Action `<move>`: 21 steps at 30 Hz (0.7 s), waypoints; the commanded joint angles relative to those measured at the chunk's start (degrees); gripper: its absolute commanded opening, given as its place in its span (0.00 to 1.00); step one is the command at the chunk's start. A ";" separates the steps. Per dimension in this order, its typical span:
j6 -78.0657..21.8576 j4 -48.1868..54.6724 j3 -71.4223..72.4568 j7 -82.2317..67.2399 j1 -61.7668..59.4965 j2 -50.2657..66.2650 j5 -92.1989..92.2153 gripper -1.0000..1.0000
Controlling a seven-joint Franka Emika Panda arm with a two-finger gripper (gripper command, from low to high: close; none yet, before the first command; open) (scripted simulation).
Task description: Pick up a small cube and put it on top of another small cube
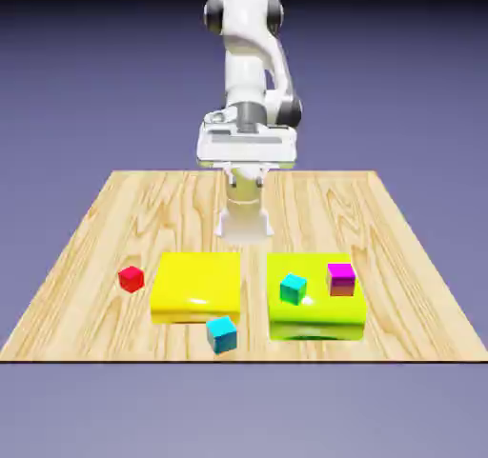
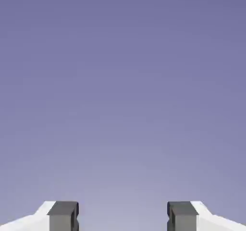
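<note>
On the wooden table two flat yellow blocks lie side by side, a narrow strip of wood showing between them: the left yellow block toward seven o'clock of the table's middle in the exterior view and the right yellow block toward five o'clock. The right one carries a cyan cube near its left side and a magenta cube at two o'clock from that, close to the block's far right corner, the two well apart from each other. A second cyan cube sits on the wood, touching or just beside the left block's near right corner, at about six o'clock on the table. The small red cube rests on the bare wood at nine o'clock from the left yellow block, just beside its left edge but apart from it, with nothing on top of it and nothing between it and the open table around it. It is plain, glossy and far smaller than the yellow slabs, about the size of the other cubes. The white arm rises at twelve o'clock, at the table's far edge, folded upright, its hand held level and high above the wood, well apart from every cube. The gripper is spread wide: in the hand view its two grey fingertips stand far apart with only the blue-violet backdrop between them, holding nothing.
</note>
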 commanded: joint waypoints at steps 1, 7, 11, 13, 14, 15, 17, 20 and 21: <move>-0.33 0.17 0.82 -2.34 -2.08 1.00 -0.09 0.50; -2.30 1.16 5.74 -16.36 -14.54 7.00 -0.64 0.50; -3.62 1.82 9.02 -25.71 -22.84 11.00 -1.00 0.50; -4.28 2.15 10.67 -30.38 -27.00 13.00 -1.18 0.50; -4.61 2.31 11.49 -32.72 -29.07 14.00 -1.27 0.50; -4.94 2.48 12.31 -35.06 -31.15 15.00 -1.37 0.50; -5.60 2.80 13.95 -39.73 -35.30 17.00 -1.55 0.50; -6.58 3.30 16.41 -46.74 -41.53 20.00 -1.82 0.50; -6.91 3.46 17.23 -49.08 -43.61 21.00 -1.91 0.50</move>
